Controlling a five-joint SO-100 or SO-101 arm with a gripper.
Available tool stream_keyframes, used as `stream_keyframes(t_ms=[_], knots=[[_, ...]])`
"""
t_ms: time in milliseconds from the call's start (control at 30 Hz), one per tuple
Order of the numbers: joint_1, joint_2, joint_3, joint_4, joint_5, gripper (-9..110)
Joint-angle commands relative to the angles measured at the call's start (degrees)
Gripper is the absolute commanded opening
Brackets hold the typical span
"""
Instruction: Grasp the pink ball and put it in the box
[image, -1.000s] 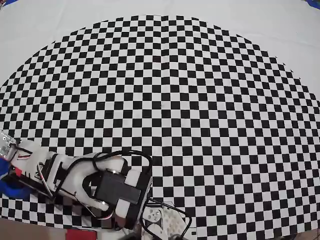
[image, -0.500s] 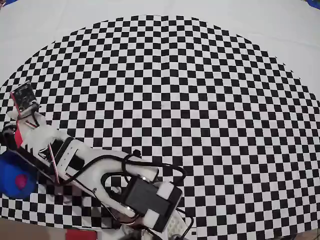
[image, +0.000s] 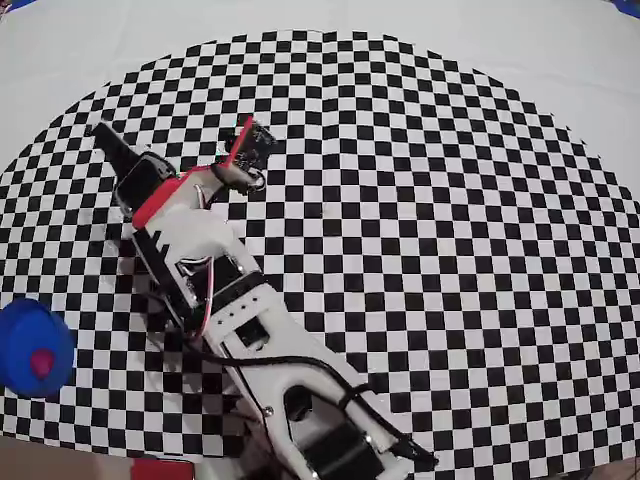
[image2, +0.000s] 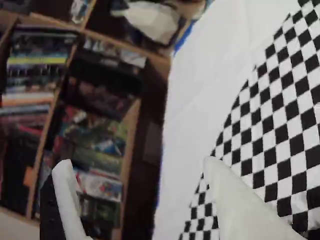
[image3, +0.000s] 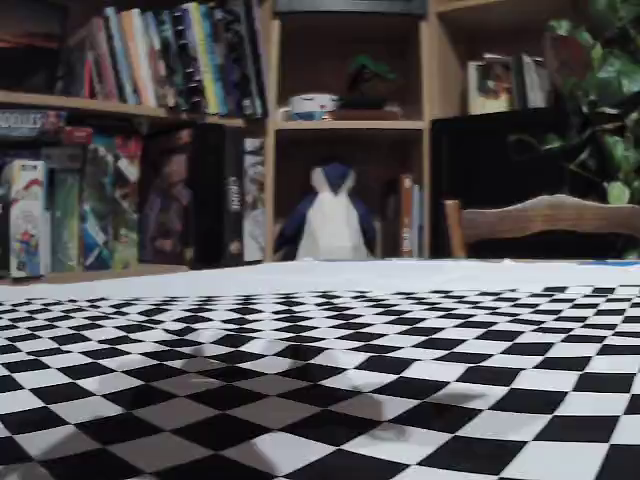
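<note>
Overhead view: the small magenta-pink ball (image: 41, 361) already sits inside the round bright-blue box (image: 12, 343) at the checkered cloth's (image: 450, 250) left edge, well apart from the empty, parted gripper (image: 125, 165).

The overhead view looks straight down from high up and sees the whole checkered mat (image: 420, 250) with the arm (image: 230, 300) on it. The wrist view rides just behind the gripper (image2: 140, 172), close to its two fingers, and looks past them at the mat's edge and a bookshelf (image2: 75, 100). The fixed view sits low by the mat, facing the same bookshelf (image3: 130, 130).
</note>
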Motion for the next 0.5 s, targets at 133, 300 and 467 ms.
stream_keyframes(t_ms=[133, 300, 467], knots=[[9.32, 10.81, -0.44, 13.89, 14.15, 15], [14.77, 16.61, -0.18, 26.89, 18.81, 3], [18.9, 21.27, 1.41, 36.91, 22.59, 0]])
